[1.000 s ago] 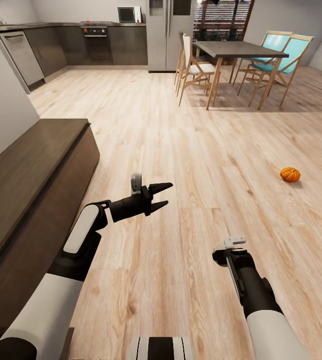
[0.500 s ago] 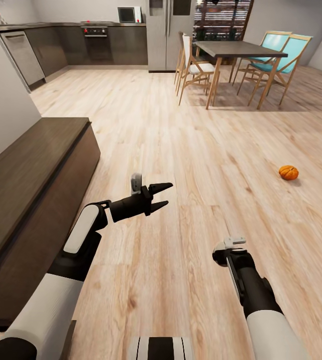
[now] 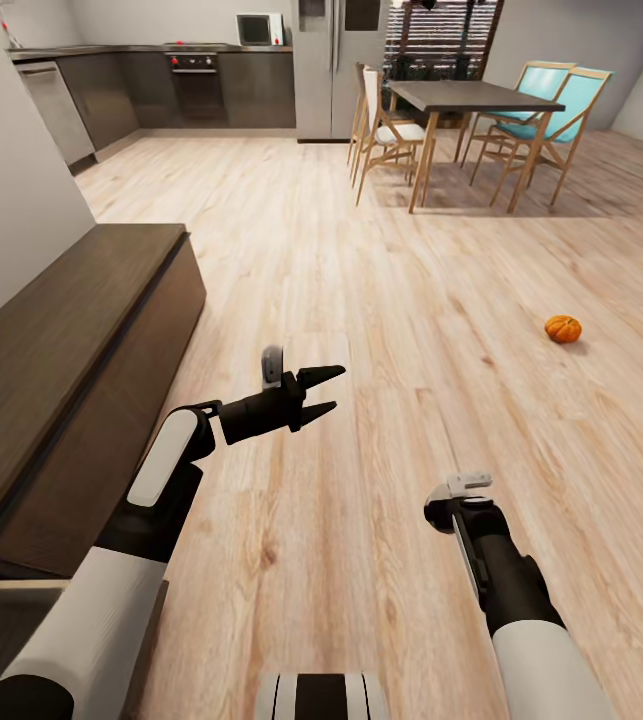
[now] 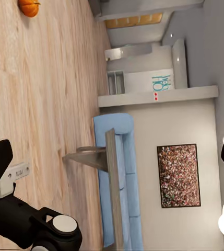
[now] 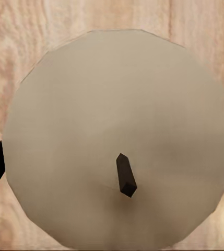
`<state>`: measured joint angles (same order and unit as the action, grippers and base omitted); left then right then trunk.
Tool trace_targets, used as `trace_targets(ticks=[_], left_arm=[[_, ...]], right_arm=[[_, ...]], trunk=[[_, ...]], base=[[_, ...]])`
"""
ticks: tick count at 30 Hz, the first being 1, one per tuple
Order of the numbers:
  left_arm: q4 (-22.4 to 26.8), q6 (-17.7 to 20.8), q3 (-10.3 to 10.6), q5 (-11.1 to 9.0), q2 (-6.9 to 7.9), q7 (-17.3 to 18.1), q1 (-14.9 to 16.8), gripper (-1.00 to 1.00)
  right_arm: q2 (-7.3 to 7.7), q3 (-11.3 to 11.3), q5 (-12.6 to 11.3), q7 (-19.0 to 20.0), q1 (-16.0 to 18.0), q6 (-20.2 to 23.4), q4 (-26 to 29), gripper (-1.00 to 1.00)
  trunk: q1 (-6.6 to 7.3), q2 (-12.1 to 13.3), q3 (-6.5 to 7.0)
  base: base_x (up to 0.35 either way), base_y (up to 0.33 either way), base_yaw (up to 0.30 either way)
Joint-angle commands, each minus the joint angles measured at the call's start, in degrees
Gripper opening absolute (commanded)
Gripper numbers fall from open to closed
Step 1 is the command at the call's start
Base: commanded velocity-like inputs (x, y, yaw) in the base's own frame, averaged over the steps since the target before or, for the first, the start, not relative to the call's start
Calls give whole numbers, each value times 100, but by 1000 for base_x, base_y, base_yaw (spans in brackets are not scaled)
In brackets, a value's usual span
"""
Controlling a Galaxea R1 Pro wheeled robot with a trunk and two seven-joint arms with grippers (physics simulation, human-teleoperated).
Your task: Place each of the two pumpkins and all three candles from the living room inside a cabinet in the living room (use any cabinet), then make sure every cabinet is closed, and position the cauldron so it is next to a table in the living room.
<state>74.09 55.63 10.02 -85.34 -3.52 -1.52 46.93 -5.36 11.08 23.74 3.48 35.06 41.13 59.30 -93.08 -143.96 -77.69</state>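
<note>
Candle (image 5: 117, 138) top w/ dark wick (image 5: 125, 175)

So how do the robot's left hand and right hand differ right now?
Load: the left hand is empty; the right hand grips a pale round candle with a dark wick. Fingers: the left hand's are spread, the right hand's closed on the candle. Pose: the left hand points to the right, across the robot's front, the right hand downward. Both hang over the light wooden floor.

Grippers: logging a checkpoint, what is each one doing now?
Left gripper: open, empty.
Right gripper: shut on candle.
</note>
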Motion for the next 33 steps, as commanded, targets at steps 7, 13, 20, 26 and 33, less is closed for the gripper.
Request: trace_targets(ticks=[7,13,20,26,33], left_arm=[[0,0,0,0,0,2,0,100],[0,0,0,0,0,2,0,100],[0,0,0,2,-2,2,0,100],[1,0,0,24,-8,2,0,100],[0,0,0,14,-9,2,0,100]], right_arm=[[0,0,16,-5,0,0,-5,-100],[0,0,10,-5,0,0,-6,-100],[0,0,8,-5,0,0,-6,-100],[0,0,8,-5,0,0,-6,-100],[-2,0,8,-5,0,0,-16,-100]], trunk=[[0,0,0],[0,0,0],[0,0,0],[0,0,0],[0,0,0]], base=[[-184,0,109],[-12,0,203],[-1,-5,19],[0,-155,1],[0,-26,3]])
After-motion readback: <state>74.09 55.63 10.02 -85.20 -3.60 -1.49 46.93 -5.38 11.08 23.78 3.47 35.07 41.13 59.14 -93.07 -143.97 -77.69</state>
